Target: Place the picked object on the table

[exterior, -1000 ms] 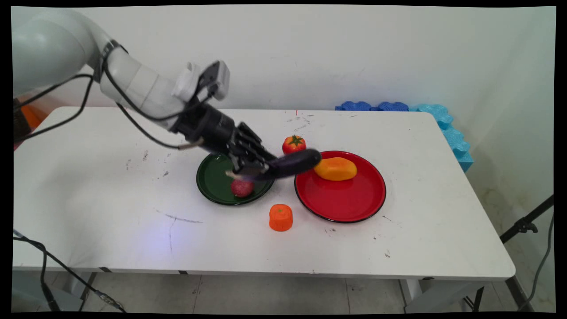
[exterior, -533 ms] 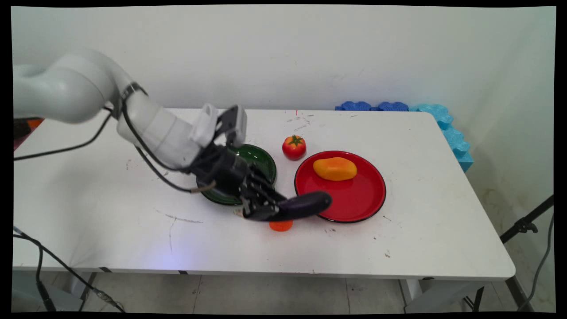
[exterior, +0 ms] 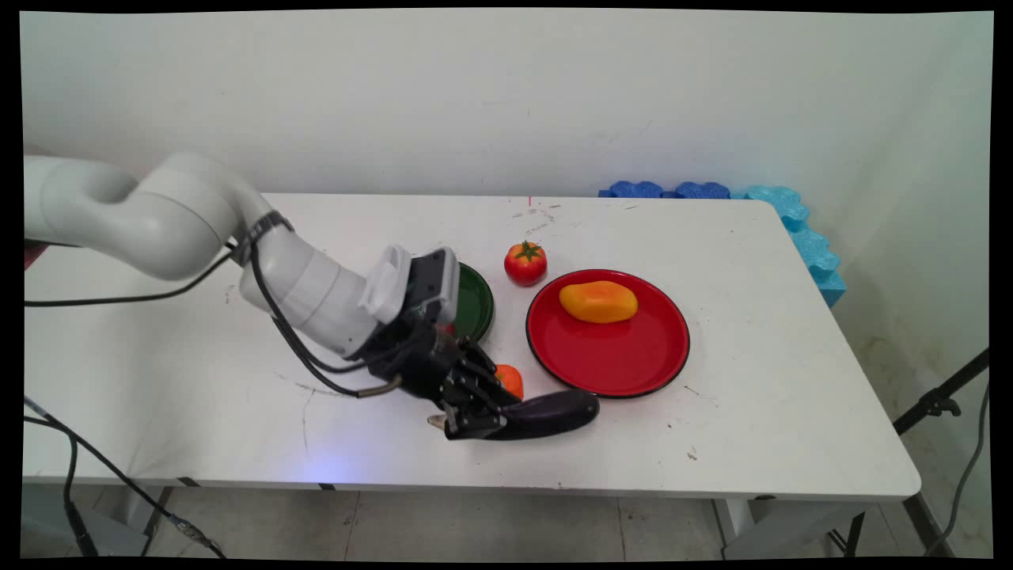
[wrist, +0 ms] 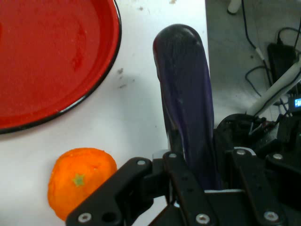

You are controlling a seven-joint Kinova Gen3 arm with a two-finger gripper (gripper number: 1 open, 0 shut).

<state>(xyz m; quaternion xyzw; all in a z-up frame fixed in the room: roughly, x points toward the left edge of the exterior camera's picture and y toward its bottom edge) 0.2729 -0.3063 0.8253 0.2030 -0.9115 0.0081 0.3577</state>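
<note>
Our gripper (exterior: 468,419) has its jaws closed on the purple eggplant (exterior: 546,413), held low over the worktop (exterior: 752,412) near edge, beside the orange (exterior: 510,378) and red plate (exterior: 625,360).

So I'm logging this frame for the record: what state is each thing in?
end effector: shut on the eggplant
eggplant: held, low over the table's near side
orange: on the table, beside the eggplant
red plate: holds the mango
tomato: upright on the table
green plate: partly hidden by the arm
</note>
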